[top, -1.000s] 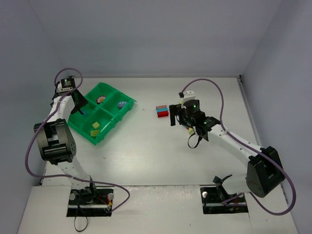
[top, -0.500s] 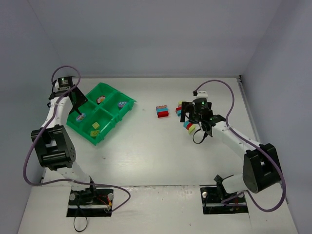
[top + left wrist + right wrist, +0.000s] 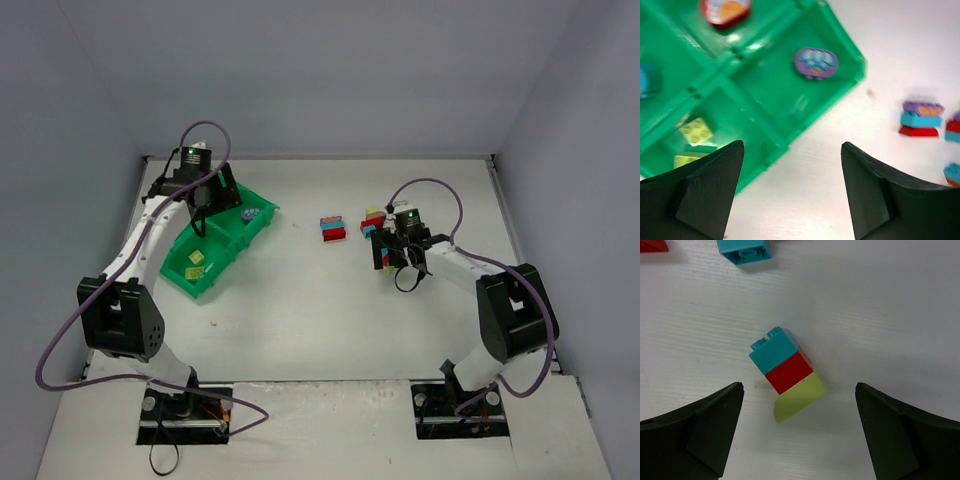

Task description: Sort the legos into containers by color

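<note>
Likely to hoist three colours at once or knock the lot askew, with right gripper [image 3: 799, 387] spread empty either side of the tilted cyan-red-yellow stack [image 3: 784, 365] lying on the table [image 3: 890, 315]; left gripper [image 3: 792, 144] spread empty above the tray [image 3: 845, 42], at nine o'clock from that stack.

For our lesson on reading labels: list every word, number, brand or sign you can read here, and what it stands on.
None: no word, number, brand or sign is readable in any view.
Purple round lego in the green tray: printed picture, blurred, no letters made out.
Purple lego topping the stack: orange marks, too blurred.
</note>
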Motion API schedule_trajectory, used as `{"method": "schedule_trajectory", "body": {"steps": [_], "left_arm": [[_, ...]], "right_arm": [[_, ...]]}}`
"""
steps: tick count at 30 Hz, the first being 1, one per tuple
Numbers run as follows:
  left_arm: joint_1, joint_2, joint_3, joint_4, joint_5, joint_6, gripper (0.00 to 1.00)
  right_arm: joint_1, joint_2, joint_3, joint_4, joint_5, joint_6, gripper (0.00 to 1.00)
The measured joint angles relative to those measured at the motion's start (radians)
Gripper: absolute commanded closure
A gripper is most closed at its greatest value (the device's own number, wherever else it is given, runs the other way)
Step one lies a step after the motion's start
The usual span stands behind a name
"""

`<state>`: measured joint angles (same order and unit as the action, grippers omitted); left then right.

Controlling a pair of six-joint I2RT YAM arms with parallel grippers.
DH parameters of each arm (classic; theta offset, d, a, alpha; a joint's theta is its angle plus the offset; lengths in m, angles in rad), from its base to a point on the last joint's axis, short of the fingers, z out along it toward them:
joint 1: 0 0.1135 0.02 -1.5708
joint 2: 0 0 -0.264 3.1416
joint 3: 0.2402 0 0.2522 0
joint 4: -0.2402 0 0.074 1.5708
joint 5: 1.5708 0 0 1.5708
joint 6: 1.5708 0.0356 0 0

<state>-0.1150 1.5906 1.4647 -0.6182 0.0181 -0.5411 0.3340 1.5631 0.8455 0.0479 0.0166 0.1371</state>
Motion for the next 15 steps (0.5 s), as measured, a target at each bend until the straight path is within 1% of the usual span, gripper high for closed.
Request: {"method": "schedule_trajectory", "body": {"steps": [2, 8, 12, 15], "left_arm": [[-0.044, 0.013, 0.021, -0.007, 0.022, 0.008, 0.28], [-0.108, 0.022, 0.047, -0.014, 0.057, 0.018, 0.28], [-0.13, 0.023, 0.049, -0.014, 0.066, 0.024, 0.28], [-0.142, 0.024, 0.049, -0.014, 0.074, 0.029, 0.28]], "right_arm": [[-0.001, 0.034, 0.003, -0.003, -0.024, -0.027, 0.15], [-0.001, 0.131, 0.042, -0.005, -0.077, -0.086, 0.19], [-0.001, 0.143, 0.055, -0.001, -0.089, -0.103, 0.19], [-0.001, 0.146, 0.056, 0.002, -0.089, -0.117, 0.23]]}}
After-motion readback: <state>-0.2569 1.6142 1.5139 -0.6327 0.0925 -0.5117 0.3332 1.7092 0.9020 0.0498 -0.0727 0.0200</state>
